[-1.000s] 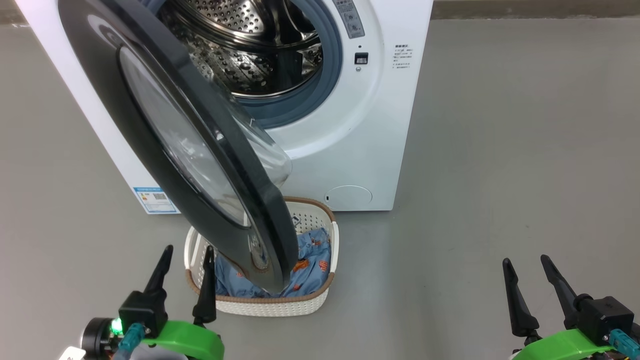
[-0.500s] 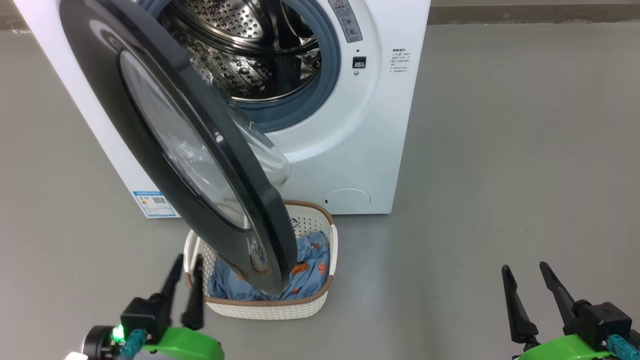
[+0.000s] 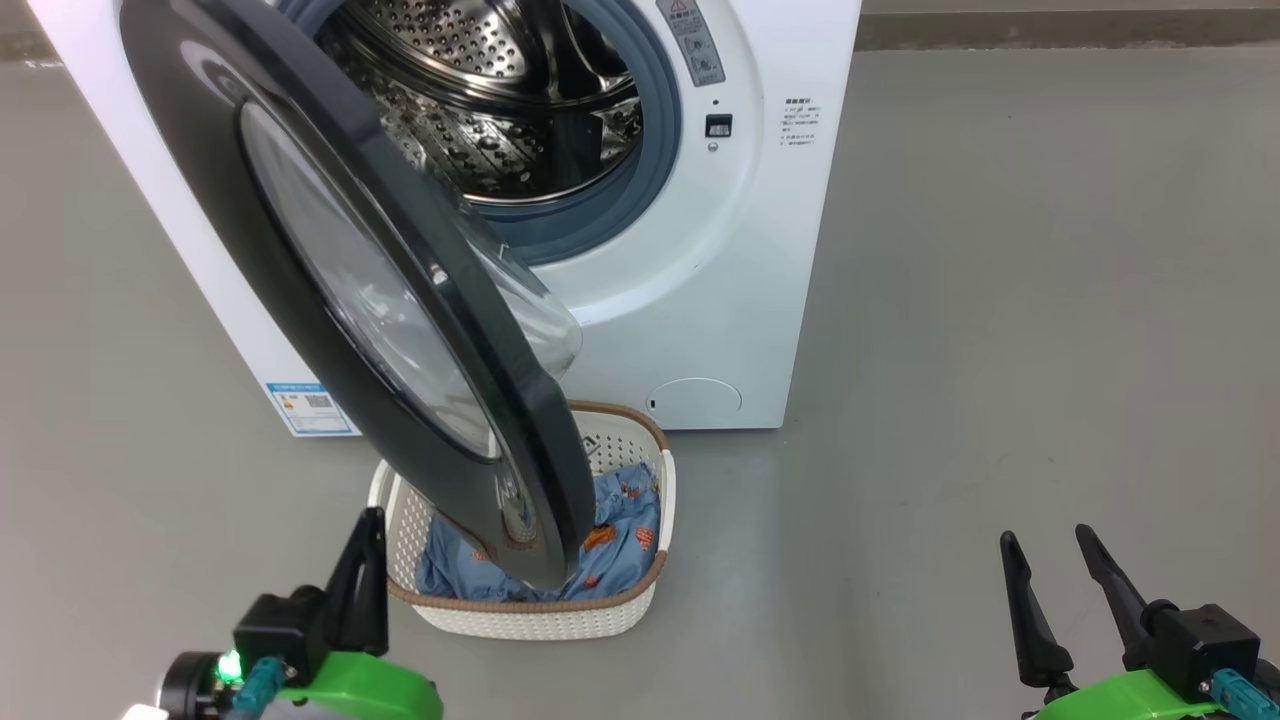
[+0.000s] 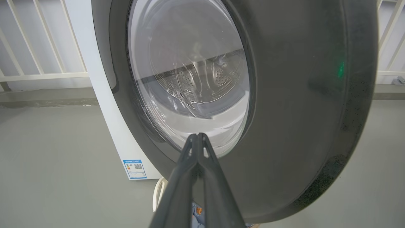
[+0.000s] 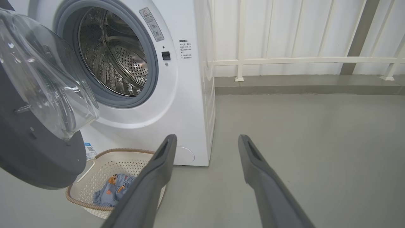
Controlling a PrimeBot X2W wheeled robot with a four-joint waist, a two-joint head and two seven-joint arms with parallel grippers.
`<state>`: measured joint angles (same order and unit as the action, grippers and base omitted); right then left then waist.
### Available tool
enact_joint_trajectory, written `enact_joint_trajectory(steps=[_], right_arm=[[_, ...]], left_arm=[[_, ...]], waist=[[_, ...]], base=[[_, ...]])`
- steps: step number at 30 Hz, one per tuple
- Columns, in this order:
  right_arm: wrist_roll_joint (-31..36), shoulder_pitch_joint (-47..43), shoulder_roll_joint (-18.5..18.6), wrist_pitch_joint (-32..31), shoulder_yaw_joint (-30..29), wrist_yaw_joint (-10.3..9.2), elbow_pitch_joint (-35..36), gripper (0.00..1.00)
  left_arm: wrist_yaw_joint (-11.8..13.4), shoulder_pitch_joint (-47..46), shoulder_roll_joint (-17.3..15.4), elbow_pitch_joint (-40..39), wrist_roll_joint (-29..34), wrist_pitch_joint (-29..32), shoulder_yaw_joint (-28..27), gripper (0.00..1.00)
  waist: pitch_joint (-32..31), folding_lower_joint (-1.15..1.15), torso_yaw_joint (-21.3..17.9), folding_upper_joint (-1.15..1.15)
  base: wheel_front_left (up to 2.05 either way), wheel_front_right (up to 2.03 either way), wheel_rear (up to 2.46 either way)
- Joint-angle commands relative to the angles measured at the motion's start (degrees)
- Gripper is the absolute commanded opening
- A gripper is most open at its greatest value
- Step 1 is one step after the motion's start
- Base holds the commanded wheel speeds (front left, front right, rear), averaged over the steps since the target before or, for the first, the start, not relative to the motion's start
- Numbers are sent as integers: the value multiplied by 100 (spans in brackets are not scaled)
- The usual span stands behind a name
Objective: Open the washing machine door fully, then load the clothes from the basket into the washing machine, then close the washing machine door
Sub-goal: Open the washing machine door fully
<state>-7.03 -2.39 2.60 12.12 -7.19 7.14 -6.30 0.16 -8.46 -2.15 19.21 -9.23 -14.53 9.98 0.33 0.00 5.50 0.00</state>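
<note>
From the head view, the washing machine (image 3: 700,280) stands on the grey floor (image 3: 1000,300) with its steel drum (image 3: 480,100) and grey-blue door seal (image 3: 655,150) exposed. The washing machine door (image 3: 370,300) is swung out partway and tilts across the left of the opening, with its lower edge hanging over the basket (image 3: 540,620). The basket sits on the floor just in front of the machine, near the round flap (image 3: 693,397). The clothes (image 3: 620,545) lie inside it, partly hidden by the door. The left end effector (image 3: 372,520) is at the lower left, fingers pressed together and holding nothing, tips beside the basket's left rim. The right end effector (image 3: 1043,535) is at the lower right, well apart from the basket, with its fingers spread and empty.

In the left wrist view, the closed fingers point at the door's outer face, with the tips at the lower edge of the glass. Whether they touch it cannot be told. A blue label sticker (image 4: 134,164) shows low on the machine's white side.

In the right wrist view, the spread fingers frame bare floor beside the machine. The door's clear glass bowl (image 5: 47,85) bulges toward the drum, and the basket with the clothes sits below it. A white railing (image 5: 300,60) runs behind.
</note>
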Motion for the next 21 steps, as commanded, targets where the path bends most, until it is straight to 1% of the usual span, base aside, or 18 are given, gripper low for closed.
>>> enact_joint_trajectory(steps=[1,5,8,15,18,21], right_arm=[[48,57,29,3,170,35,129,100],[54,63,29,1,168,35,141,100],[59,66,29,7,153,35,152,100],[103,56,28,10,165,35,133,100],[164,53,28,11,164,35,144,100],[173,39,28,9,199,35,158,100]], left_arm=[[0,-191,-75,-156,5,-47,-209,0],[41,-315,-95,-320,39,-47,-331,0],[82,-536,-187,-498,81,-47,-482,0],[216,-1100,-373,-1160,207,-47,-756,0],[263,-1441,-352,-1639,314,-47,-662,0],[265,-1633,-267,-2013,373,-7,-390,0]], waist=[[4,0,-1,0],[43,0,16,0],[81,0,41,0],[101,0,26,0],[98,0,36,0],[93,0,62,0]], base=[[0,0,0],[0,0,0],[0,0,0],[0,0,0],[0,0,0],[0,0,0]])
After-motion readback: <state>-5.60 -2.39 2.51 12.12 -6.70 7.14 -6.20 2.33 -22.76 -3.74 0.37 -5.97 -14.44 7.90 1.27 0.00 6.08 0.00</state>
